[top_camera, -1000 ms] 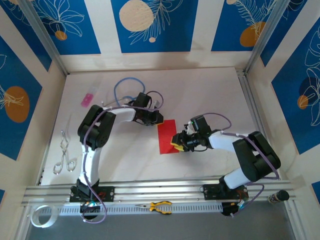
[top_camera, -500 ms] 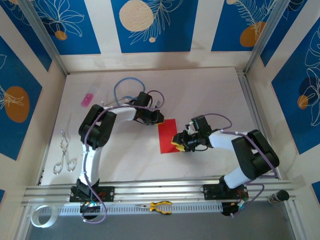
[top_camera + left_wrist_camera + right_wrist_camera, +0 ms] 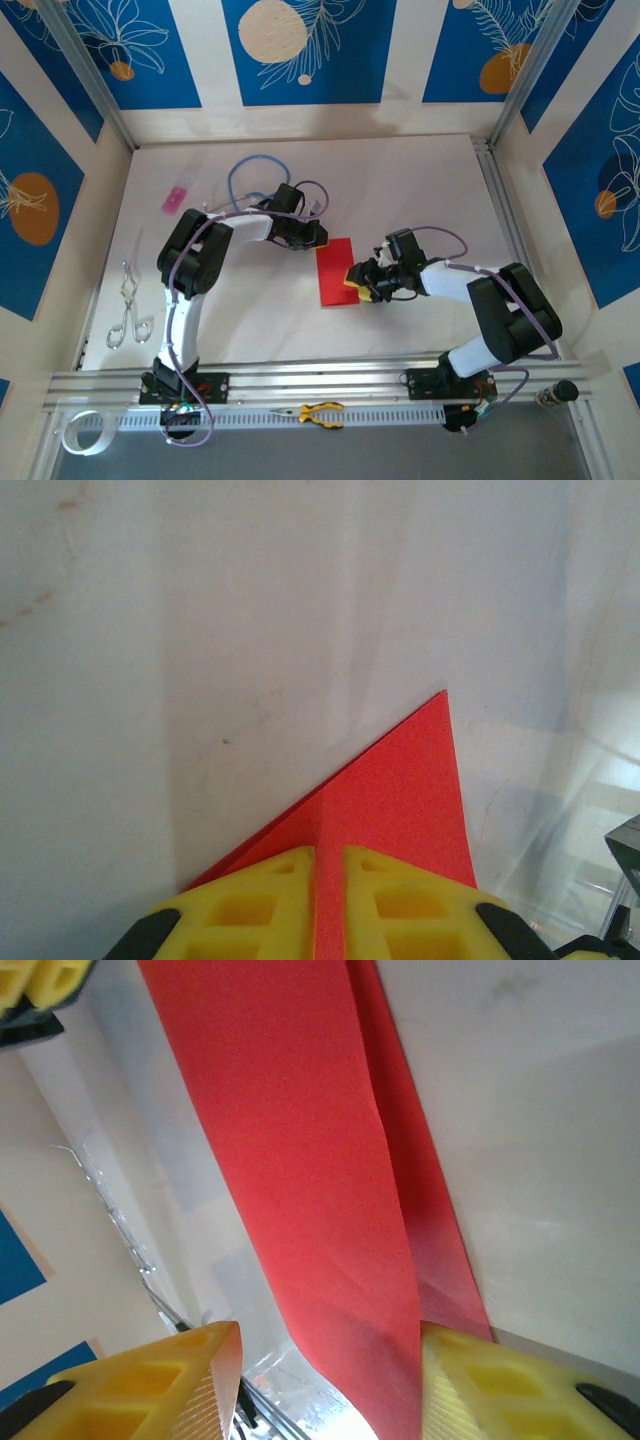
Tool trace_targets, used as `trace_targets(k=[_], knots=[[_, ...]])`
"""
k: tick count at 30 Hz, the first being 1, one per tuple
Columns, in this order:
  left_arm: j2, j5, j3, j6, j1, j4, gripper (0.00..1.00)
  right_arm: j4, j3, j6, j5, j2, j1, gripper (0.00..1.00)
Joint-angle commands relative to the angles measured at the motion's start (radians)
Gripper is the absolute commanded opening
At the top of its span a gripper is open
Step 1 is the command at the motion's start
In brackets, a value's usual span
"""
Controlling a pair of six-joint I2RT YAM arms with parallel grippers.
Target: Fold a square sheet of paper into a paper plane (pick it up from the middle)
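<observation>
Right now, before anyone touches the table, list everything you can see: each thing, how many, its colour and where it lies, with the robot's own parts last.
red paper: one, bright red, folded, table centre between the arms
small item: one, pink, far left
cable: one loop, blue, far side, left of centre
scissor-like tool: one, silver metal, left edge
pliers: one, yellow handles, near rail
tape roll: one, white, near left corner
table: one, white
left pincer: one, yellow fingers, shut on the red paper
right pincer: one, yellow fingers, open, paper between them
</observation>
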Motion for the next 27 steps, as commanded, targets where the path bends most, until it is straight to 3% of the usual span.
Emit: trace_targets(k=[1, 23, 27], knots=[[0.023, -0.011, 0.025, 0.023, 0.004, -0.028, 0.16, 0.041, -0.005, 0.0, -0.031, 0.013, -0.006, 0.47], [0.048, 0.036, 0.082, 0.053, 0.002, -0.07, 0.16, 0.124, 0.081, -0.152, -0.156, 0.14, -0.079, 0.43], [0.045, 0.047, 0.099, 0.055, 0.001, -0.081, 0.17, 0.127, 0.098, -0.176, -0.177, 0.173, -0.086, 0.38]])
